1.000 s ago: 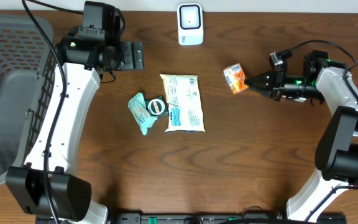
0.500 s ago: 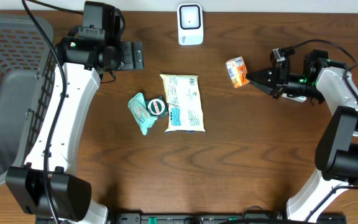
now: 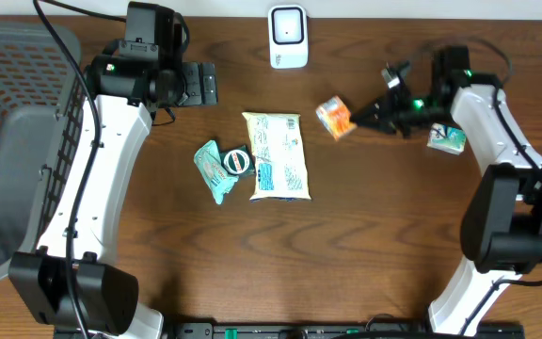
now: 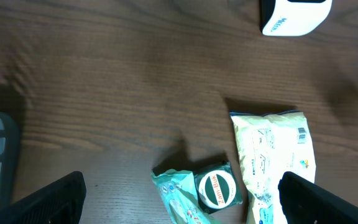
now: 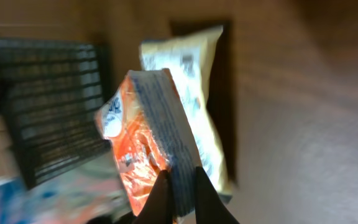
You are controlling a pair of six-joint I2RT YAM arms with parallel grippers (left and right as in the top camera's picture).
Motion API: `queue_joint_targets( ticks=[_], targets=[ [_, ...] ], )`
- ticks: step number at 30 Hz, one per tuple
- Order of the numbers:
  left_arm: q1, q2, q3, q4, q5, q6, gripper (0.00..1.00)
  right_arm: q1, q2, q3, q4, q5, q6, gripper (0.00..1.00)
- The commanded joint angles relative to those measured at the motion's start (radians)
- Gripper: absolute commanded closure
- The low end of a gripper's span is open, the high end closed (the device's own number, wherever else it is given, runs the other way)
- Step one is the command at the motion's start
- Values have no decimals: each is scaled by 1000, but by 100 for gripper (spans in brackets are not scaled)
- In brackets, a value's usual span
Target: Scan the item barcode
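Note:
My right gripper (image 3: 356, 119) is shut on the edge of a small orange snack packet (image 3: 333, 119), held above the table to the right of the white barcode scanner (image 3: 289, 36). In the right wrist view the fingers (image 5: 161, 193) pinch the packet (image 5: 145, 134) by its sealed edge. My left gripper (image 3: 201, 83) hovers open at the back left with nothing in it. Below its wide-apart fingers (image 4: 56, 194) lie a teal packet (image 4: 178, 196) and a square dark green packet with a round logo.
A cream pouch (image 3: 277, 155) lies mid-table, with the teal packet (image 3: 214, 172) and dark green packet to its left. Another small teal packet (image 3: 448, 138) lies under the right arm. A grey plastic basket (image 3: 17, 141) fills the left edge.
The right arm has swung left with the orange packet, bringing it nearer the scanner and uncovering a small teal packet. The left arm has not moved.

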Motion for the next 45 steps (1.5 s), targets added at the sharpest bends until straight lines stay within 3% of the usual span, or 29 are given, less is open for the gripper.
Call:
queue_joint_targets(
  ticks=[1, 6, 13, 18, 25, 30, 36, 41, 45],
  targets=[
    [1, -6, 9, -3, -6, -6, 2, 78, 3, 154, 5, 302, 111, 99],
    [1, -6, 9, -3, -6, -5, 2, 187, 21, 311, 63, 624, 132, 99],
    [1, -6, 9, -3, -6, -5, 2, 360, 106, 322, 376, 1079, 33, 99],
    [1, -6, 9, -3, -6, -5, 2, 420, 227, 322, 606, 1171, -108, 99],
    [1, -6, 9, -3, -6, -5, 3, 455, 360, 322, 852, 1332, -164, 99],
    [1, -6, 9, -3, -6, -5, 2, 456, 343, 322, 832, 1336, -129, 99],
    [1, -6, 9, -3, -6, -5, 2, 445, 283, 322, 656, 1218, -2, 99],
    [1, -6, 9, -3, -6, -6, 2, 382, 251, 322, 480, 940, 65, 82],
    [1, -6, 9, -3, -6, -5, 2, 331, 270, 321, 397, 805, 69, 76]
  ],
)
